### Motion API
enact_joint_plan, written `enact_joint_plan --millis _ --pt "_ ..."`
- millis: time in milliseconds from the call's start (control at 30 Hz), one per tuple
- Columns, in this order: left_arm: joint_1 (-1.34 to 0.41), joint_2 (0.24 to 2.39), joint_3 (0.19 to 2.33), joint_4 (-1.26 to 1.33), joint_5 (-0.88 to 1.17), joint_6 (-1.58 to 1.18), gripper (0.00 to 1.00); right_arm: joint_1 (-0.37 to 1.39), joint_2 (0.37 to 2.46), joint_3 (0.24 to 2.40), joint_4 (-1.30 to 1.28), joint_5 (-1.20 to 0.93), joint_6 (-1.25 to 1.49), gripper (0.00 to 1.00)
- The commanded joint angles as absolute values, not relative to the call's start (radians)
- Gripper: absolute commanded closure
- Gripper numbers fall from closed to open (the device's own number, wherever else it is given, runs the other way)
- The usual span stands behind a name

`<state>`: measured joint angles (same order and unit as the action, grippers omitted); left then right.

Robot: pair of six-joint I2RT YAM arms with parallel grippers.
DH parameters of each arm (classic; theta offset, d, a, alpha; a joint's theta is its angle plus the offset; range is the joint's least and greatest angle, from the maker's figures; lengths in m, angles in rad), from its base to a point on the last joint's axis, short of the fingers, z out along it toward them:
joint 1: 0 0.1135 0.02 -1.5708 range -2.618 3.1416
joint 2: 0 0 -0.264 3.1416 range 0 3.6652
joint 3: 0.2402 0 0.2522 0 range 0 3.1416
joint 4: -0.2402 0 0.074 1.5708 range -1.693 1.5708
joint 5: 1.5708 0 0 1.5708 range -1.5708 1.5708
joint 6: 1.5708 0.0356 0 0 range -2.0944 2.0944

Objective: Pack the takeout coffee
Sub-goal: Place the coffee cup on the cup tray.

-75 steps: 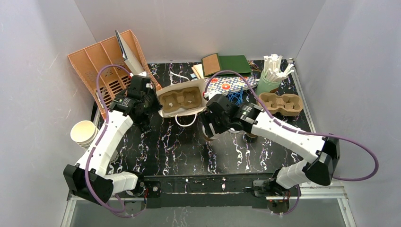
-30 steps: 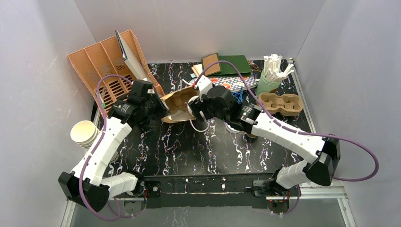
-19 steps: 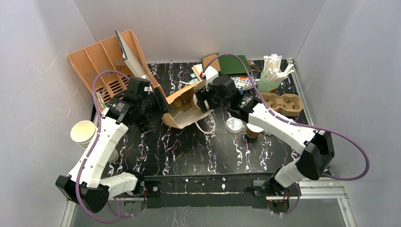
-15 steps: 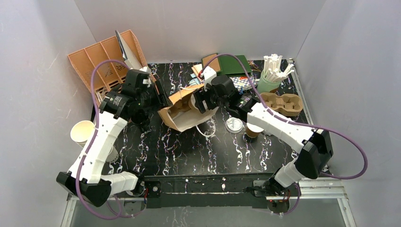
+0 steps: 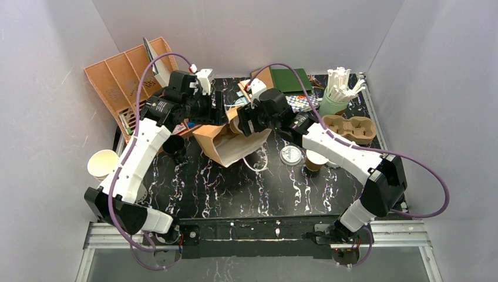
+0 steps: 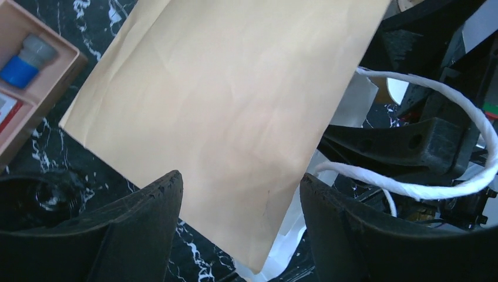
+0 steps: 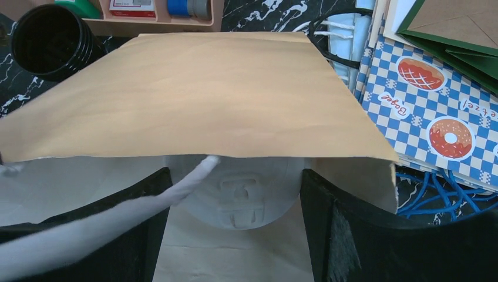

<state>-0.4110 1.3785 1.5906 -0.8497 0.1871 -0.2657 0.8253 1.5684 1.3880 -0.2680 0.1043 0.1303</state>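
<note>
Right wrist view looks straight into the mouth of the brown paper bag, which lies on its side with its upper wall filling the middle of the frame. Just under that wall is the white lid of a lidded cup. It fills the whole gap between the two black fingers of the right gripper, so this tool is clamped on the cup, and the cup sits inside the bag's opening. A white twisted handle of the bag crosses the lower left of that frame. A black cup stands at the upper left, and a blue checked paper printed with doughnuts lies along the right edge. In the left wrist view the left gripper has its fingers spread wide apart at the bottom of the frame, with the bag's flat side beyond them. From the top camera both grippers meet at the bag in the upper middle of the black marbled table. Right of the bag a loose white lid lies flat just beside an uncovered tan cup. A pulp cup carrier sits further right, and an orange divided rack is at the upper left.
</note>
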Motion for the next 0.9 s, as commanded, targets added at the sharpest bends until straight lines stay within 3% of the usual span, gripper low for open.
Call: enact_joint_plan --millis 0,233,600,867 --pt "-0.422 1.397 1.586 -0.752 0.288 -0.162 0.29 0.818 1.583 1.454 -0.215 0.105 0.149 0.38" --pt "-0.499 1.438 1.585 -0.725 0.314 -0.107 0.29 0.811 1.591 1.460 -0.215 0.095 0.162 0.39" --pt "-0.508 1.212 1.463 -0.685 0.222 -0.212 0.29 0.800 1.610 1.482 -0.214 0.080 0.179 0.39" --pt "-0.508 1.317 1.506 -0.671 0.135 -0.149 0.32 0.800 1.607 1.475 -0.210 0.072 0.189 0.40"
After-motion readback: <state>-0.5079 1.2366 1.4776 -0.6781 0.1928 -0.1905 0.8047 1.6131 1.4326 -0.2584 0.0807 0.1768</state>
